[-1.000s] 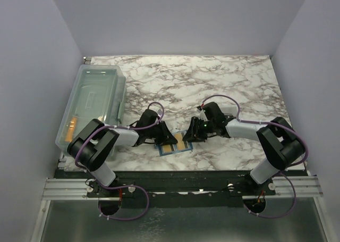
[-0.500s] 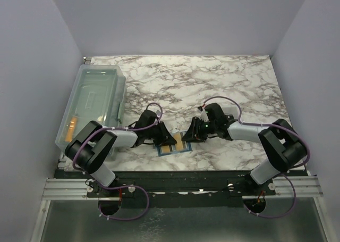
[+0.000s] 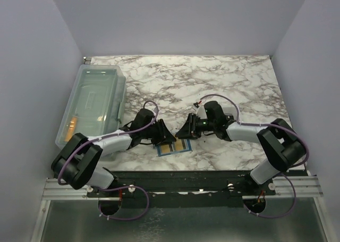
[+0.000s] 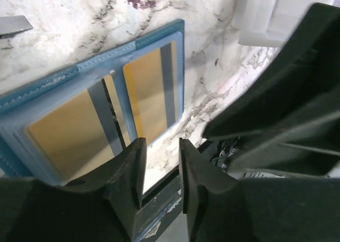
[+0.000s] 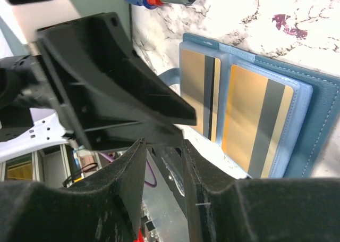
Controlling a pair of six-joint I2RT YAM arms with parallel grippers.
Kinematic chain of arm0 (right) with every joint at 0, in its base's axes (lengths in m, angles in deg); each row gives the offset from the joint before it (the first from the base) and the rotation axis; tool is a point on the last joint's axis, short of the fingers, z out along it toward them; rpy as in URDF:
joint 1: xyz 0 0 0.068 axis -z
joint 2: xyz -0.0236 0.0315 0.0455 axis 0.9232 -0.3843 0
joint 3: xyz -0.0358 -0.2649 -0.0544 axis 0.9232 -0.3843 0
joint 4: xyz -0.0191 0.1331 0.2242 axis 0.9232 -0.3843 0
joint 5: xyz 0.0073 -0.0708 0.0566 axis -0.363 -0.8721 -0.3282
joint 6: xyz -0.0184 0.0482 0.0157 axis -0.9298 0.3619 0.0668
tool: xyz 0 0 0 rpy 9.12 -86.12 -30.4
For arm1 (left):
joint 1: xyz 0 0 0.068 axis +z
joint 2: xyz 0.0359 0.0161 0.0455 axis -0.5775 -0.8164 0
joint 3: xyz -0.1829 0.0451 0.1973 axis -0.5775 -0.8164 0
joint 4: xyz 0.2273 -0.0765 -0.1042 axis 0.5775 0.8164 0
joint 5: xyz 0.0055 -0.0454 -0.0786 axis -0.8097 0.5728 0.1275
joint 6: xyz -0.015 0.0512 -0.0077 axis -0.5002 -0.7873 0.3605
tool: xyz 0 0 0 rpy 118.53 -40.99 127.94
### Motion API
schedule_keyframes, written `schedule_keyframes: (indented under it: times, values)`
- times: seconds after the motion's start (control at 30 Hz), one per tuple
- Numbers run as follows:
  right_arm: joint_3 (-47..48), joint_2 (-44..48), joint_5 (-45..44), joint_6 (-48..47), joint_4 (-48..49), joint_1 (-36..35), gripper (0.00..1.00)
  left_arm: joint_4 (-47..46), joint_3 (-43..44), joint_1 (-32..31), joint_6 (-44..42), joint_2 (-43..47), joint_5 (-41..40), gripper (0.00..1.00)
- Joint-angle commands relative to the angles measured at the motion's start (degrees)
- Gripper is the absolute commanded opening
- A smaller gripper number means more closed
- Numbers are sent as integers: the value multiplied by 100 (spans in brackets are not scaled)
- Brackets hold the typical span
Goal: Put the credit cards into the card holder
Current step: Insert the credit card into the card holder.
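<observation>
A: Wallet (image 5: 319, 125)?
B: Lying open and flat on the marble table (image 3: 223, 82), near the front edge, between both claws.
A: Cards (image 5: 239, 119)?
B: Tucked into the pockets, gold faces with dark stripes showing on both halves.
A: Left claw (image 4: 161, 151)?
B: Spread slightly, pinching nothing, tips low at the wallet's edge.
A: Right claw (image 5: 162, 151)?
B: Likewise parted by a narrow gap, nothing held, close beside the wallet's other side.
</observation>
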Motion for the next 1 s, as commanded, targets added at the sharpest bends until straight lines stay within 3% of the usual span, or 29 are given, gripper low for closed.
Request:
schedule_keyframes:
  times: [0.0,0.13,0.27,0.4,0.5,0.63,0.77,0.97]
  values:
    - [45,-246,288,220,368,-88,36,732,-16,107,-163,541,-197,43]
    - [190,-354,295,92,226,-103,35,1150,-111,212,-146,1131,-220,47]
    - [425,-106,-677,-372,-1147,-103,37,1693,8,250,-327,1604,-466,48]
    - [330,87,-1276,-562,-1828,-103,46,1726,110,268,-400,1245,-280,34]
    - [233,57,-1286,-608,-1814,-103,46,1639,73,268,-460,980,-311,32]
    - [146,58,-1428,-609,-1767,-103,43,1549,151,273,-633,710,-266,26]
    - [158,0,-1518,-643,-1788,-103,31,1537,133,268,-689,536,-389,23]
    - [208,-26,-1638,-753,-2035,-103,31,1539,40,268,-580,262,-480,16]
